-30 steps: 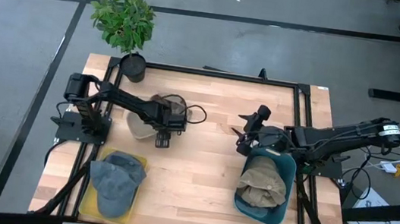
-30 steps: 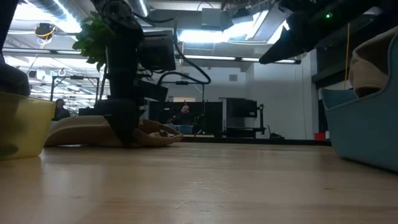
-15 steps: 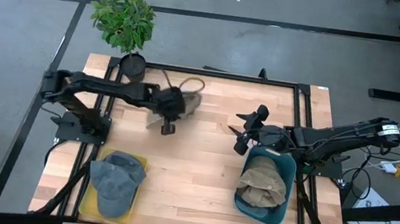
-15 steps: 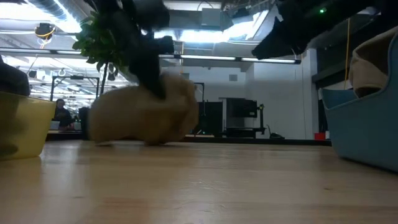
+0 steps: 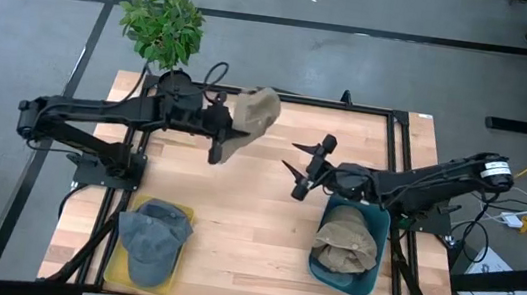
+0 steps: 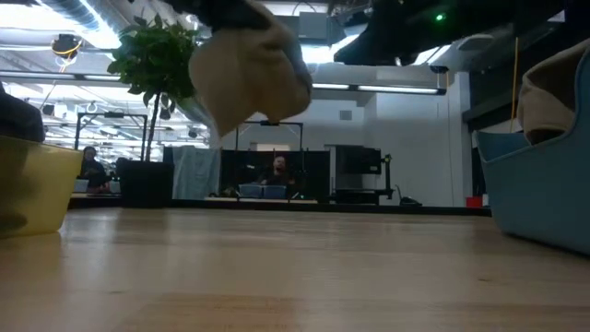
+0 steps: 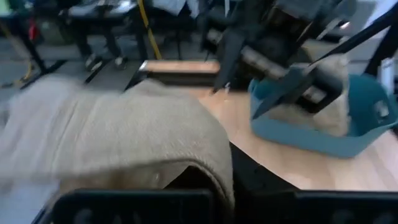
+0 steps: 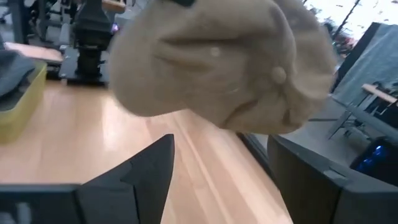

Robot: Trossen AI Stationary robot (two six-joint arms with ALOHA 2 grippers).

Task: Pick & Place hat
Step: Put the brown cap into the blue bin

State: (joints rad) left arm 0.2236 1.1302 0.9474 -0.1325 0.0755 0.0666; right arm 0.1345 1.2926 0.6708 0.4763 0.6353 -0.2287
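Seen from above, a wooden table [image 5: 257, 197] stands on a grey floor, with a potted plant [image 5: 162, 29] at its far left corner. The left gripper [image 5: 220, 134] is clamped on a tan hat [image 5: 254, 113] and holds it in the air over the far edge of the table, near the plant. The right gripper [image 5: 306, 168] hangs over the middle of the table with its fingers spread apart and nothing between them, pointing toward the hat. Just beside the right arm, a blue bin [image 5: 347, 248] at the near right holds another tan hat [image 5: 344, 243]. A yellow tray [image 5: 120, 251] at the near left holds a grey cap [image 5: 151, 240].

From table height, the room behind shows screens and a seated person [image 6: 277, 171]. The tan hat [image 6: 251, 66] hangs well clear of the table top [image 6: 295, 267]. The plant [image 6: 152, 65] stands behind it, the yellow tray [image 6: 37, 184] at the left edge and the blue bin [image 6: 539, 189] at the right.

The left wrist view looks over the tan hat [image 7: 118, 140], which fills the near part, toward the blue bin [image 7: 317, 121] and the right arm [image 7: 273, 37] beyond.

The right wrist view looks past two dark fingers [image 8: 134, 177] at the tan hat [image 8: 217, 62] held up ahead, with the yellow tray [image 8: 22, 102] off to the side.
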